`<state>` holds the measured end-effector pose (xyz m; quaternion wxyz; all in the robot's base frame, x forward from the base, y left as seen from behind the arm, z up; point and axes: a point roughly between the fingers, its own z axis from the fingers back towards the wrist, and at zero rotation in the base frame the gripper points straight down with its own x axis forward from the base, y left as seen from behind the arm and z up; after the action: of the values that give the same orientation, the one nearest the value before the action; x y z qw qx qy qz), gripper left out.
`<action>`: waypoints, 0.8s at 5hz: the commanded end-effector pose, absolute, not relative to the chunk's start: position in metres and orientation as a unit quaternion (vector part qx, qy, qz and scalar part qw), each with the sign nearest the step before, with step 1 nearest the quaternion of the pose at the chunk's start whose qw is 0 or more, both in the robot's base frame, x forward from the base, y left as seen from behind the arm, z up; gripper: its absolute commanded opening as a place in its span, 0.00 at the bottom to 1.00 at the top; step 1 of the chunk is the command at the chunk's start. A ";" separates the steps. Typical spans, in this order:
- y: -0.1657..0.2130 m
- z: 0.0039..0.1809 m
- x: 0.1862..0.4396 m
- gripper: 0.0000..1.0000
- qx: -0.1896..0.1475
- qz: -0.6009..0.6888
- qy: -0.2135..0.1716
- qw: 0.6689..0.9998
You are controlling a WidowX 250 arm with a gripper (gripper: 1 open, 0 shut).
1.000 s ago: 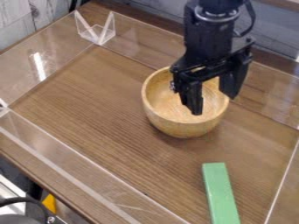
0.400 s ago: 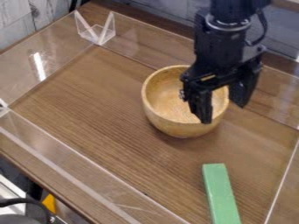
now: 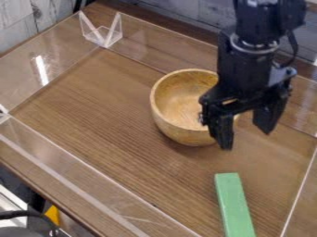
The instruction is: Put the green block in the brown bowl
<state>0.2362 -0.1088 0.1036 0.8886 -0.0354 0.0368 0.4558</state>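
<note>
Jaws spread and empty, hanging by the bowl's right rim; green block lies below them in the frame, untouched.

The gripper (image 3: 247, 123) points straight down, its two dark fingers (image 3: 227, 130) well apart with nothing between them. It hangs at centre right of the frame, over the right edge of the brown bowl (image 3: 188, 108), which sits empty at frame centre on the wooden bench (image 3: 99, 130). The green block (image 3: 232, 205) lies flat on the bench at lower right, apart from both bowl and jaws. Its long axis runs near vertical in the picture, tilted slightly. From the jaws, the block lies down-frame and a touch left. Judgement: the coming move is a travel down-frame, with the jaws set to close across the block's short width.
</note>
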 end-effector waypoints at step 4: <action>-0.119 0.085 0.228 1.00 -0.054 0.443 0.021 0.894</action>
<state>0.2254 -0.1159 0.0781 0.8937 -0.0426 0.0295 0.4457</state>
